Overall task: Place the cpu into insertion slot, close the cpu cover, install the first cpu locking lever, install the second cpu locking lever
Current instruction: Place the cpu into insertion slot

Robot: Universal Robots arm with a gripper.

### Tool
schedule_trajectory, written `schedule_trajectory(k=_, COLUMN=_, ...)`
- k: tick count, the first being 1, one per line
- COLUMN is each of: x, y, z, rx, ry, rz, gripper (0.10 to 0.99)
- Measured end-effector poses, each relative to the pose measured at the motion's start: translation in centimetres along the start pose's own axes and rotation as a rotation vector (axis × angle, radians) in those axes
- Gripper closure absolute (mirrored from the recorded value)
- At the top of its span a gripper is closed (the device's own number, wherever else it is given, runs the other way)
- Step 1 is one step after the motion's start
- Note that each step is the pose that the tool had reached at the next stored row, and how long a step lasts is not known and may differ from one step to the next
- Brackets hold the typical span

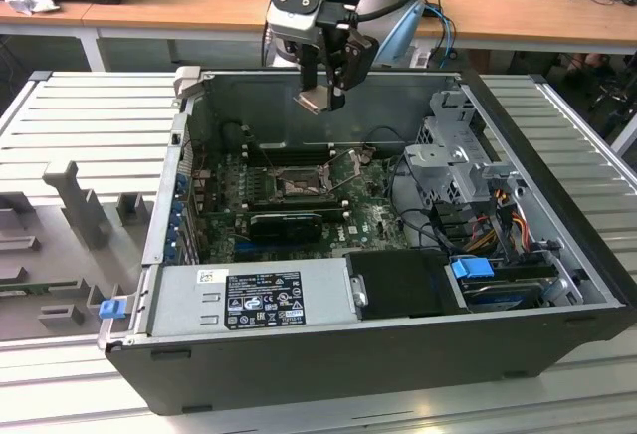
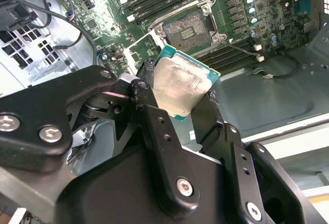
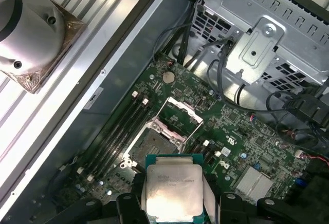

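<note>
My gripper (image 1: 326, 91) hangs above the open computer case, shut on the cpu (image 1: 318, 102), a thin pale square chip held by its edges. In both wrist views the cpu (image 2: 180, 85) (image 3: 172, 183) sits flat between the black fingers (image 2: 149, 95). The insertion slot (image 1: 298, 184) (image 2: 191, 26) (image 3: 153, 143) lies bare on the green motherboard (image 1: 373, 217), well below the chip. The cpu cover (image 3: 180, 112) stands tilted up at one side of the slot. A thin wire lever (image 2: 241, 47) lies loose beside the socket.
Black memory slots (image 3: 115, 131) run along the socket. A black graphics card (image 1: 287, 223) lies nearer the front, a grey power supply (image 1: 249, 300) in front of it. A metal drive cage (image 1: 463, 155) with cables fills the exterior view's right. Case walls enclose everything.
</note>
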State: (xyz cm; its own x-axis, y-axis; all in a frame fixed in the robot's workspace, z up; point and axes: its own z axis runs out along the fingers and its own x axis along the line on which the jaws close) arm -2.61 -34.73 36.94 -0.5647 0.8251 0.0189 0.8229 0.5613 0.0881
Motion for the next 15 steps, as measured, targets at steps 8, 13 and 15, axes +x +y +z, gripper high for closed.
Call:
schedule_trajectory(k=8, x=0.0, y=0.0, z=0.01, rx=-0.001, ry=-0.0032, rz=0.037, gripper=0.557)
schedule_trajectory(k=13, x=0.0, y=0.0, z=0.02, rx=-0.001, ry=-0.006, rz=0.068, gripper=0.557)
schedule_trajectory(k=15, x=0.0, y=-0.01, z=0.1, rx=-0.002, ry=-0.0097, rz=0.11, gripper=0.557)
